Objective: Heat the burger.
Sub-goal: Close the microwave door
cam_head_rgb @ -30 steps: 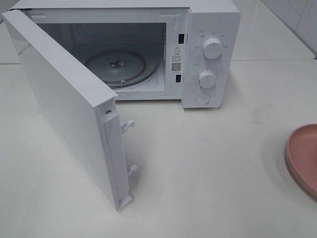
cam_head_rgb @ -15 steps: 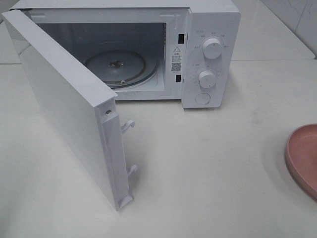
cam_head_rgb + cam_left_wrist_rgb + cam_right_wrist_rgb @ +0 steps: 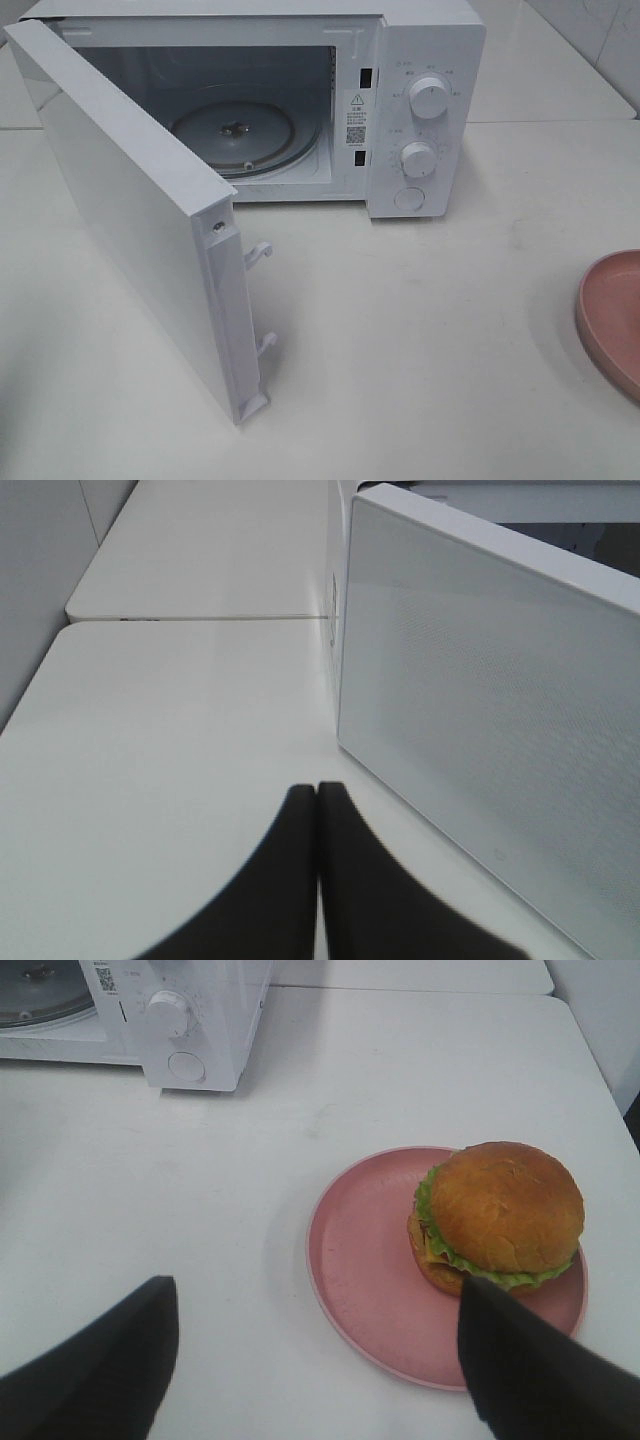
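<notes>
Two grippers show, each in its own wrist view only. The left gripper has just closed: its fingers meet with nothing between them, low over the bare tabletop beside the outer face of the door. From above, nothing has moved over the last second: the microwave stands with its door swung wide and the turntable bare inside. The closing on nothing suggests the left arm is done with the door and parked, so the oven is ready to load. The right gripper has its fingers spread wide, holding nothing, and hangs above the near rim of the plate. The burger sits on that plate, toward one side of it, on the tabletop well to the right of the microwave; the high view catches only the plate's edge at its right border. What is left is probably the whole carry: the right arm must take the burger, or the plate with it, across to the turntable, then the door must be shut and a knob turned.
</notes>
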Controlling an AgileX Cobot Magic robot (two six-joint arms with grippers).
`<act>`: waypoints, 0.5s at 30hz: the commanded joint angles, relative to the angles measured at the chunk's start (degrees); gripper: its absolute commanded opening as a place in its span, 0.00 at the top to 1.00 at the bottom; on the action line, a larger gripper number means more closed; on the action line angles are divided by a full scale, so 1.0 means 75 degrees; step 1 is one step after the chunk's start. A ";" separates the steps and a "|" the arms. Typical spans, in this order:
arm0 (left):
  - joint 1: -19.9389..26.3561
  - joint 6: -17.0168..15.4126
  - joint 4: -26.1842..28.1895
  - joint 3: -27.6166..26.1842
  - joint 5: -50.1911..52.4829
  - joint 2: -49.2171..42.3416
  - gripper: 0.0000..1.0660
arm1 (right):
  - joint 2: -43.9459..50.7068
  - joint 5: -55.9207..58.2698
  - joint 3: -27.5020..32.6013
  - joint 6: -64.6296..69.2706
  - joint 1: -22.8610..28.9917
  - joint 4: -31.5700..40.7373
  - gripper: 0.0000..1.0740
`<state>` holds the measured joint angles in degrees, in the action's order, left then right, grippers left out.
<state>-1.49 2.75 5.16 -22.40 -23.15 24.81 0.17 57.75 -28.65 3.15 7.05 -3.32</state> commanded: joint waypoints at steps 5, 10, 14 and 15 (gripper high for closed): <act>0.0008 0.0107 0.0069 0.0657 0.2490 0.0756 1.00 | 0.0229 -0.0076 0.0023 -0.0069 -0.0053 -0.0008 0.30; 0.0008 0.0107 -0.0023 0.1008 0.3995 0.1642 1.00 | 0.0229 -0.0076 0.0023 -0.0069 -0.0053 -0.0008 0.30; 0.0008 0.0084 -0.0298 0.1031 0.4752 0.2307 1.00 | 0.0229 -0.0076 0.0023 -0.0069 -0.0053 -0.0008 0.30; 0.0008 0.0084 -0.0298 0.1031 0.4752 0.2307 1.00 | 0.0229 -0.0076 0.0023 -0.0069 -0.0053 -0.0008 0.30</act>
<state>-1.49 3.44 3.27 -14.84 10.49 41.94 0.17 57.75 -28.65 3.15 7.05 -3.32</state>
